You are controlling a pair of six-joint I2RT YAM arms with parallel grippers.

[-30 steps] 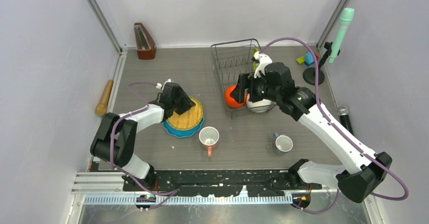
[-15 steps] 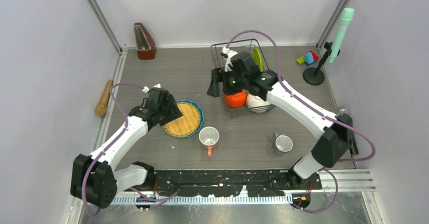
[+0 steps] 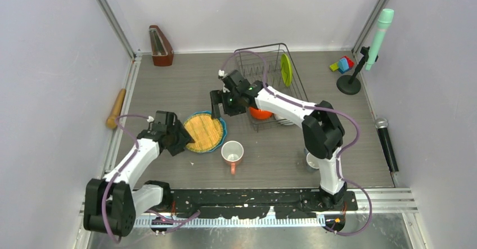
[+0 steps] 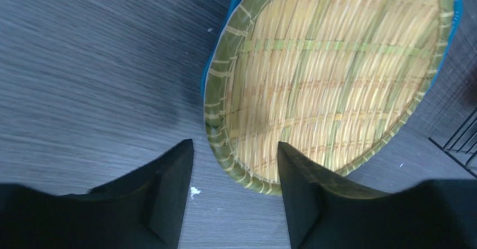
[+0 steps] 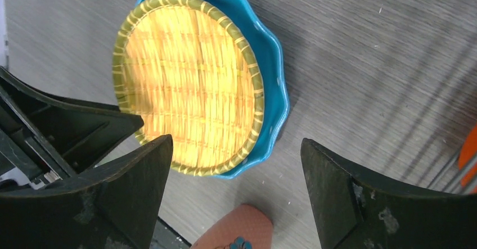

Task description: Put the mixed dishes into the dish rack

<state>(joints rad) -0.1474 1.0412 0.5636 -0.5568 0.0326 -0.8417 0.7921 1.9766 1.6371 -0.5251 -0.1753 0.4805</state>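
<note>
The blue plate with a yellow woven tray on top lies flat on the table; it also shows in the left wrist view (image 4: 332,80) and the right wrist view (image 5: 191,86). My left gripper (image 3: 181,141) is open and empty, its tips (image 4: 235,159) astride the tray's near-left rim. My right gripper (image 3: 217,106) is open and empty, hovering (image 5: 236,148) over the plate's far-right edge. The pink floral mug (image 3: 232,152) stands right of the plate. The dish rack (image 3: 254,66) holds the orange bowl (image 3: 260,113), the white bowl (image 3: 284,120) and the upright lime-green plate (image 3: 286,69). The grey-blue mug (image 3: 310,160) is partly hidden by my right arm.
A wooden rolling pin (image 3: 116,108) lies by the left wall. A metronome (image 3: 161,46) stands at the back left. Toy blocks (image 3: 342,64), a green microphone on a stand (image 3: 378,32) and a black microphone (image 3: 386,142) are at the right.
My right arm has swung left from the rack to above the plate. My left gripper has drawn back toward the near left, off the tray's centre to its rim.
</note>
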